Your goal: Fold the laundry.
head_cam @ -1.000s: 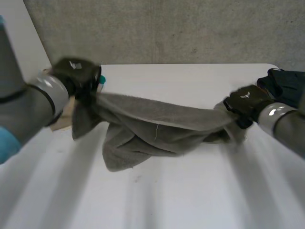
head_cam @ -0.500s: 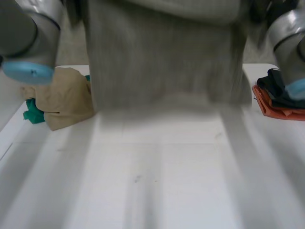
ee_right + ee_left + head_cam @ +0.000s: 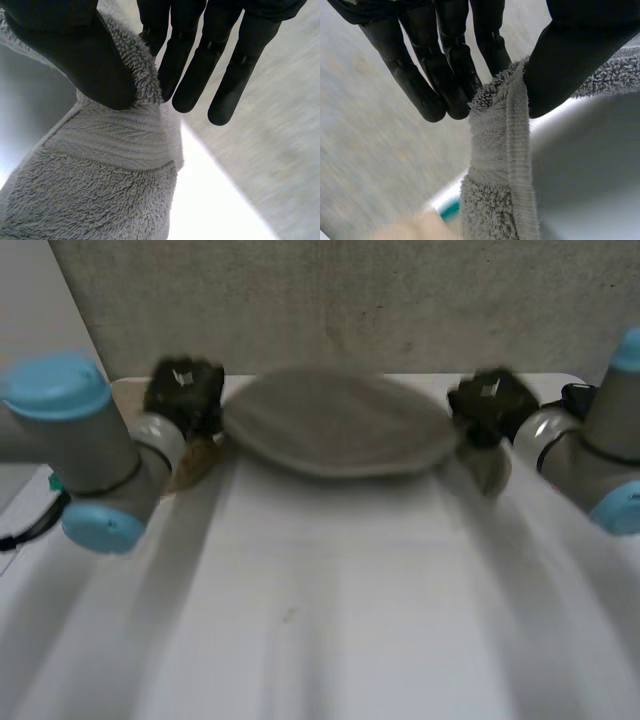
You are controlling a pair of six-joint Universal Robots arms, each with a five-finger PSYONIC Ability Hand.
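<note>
Nothing legible appears on anything in view. The back of the left hand (image 3: 185,390) carries a small pale mark, and so does the back of the right hand (image 3: 490,400). Both marks are too blurred to make out as letters or a logo. The woven hem band of the grey towel (image 3: 495,150) is plain ribbing.
</note>
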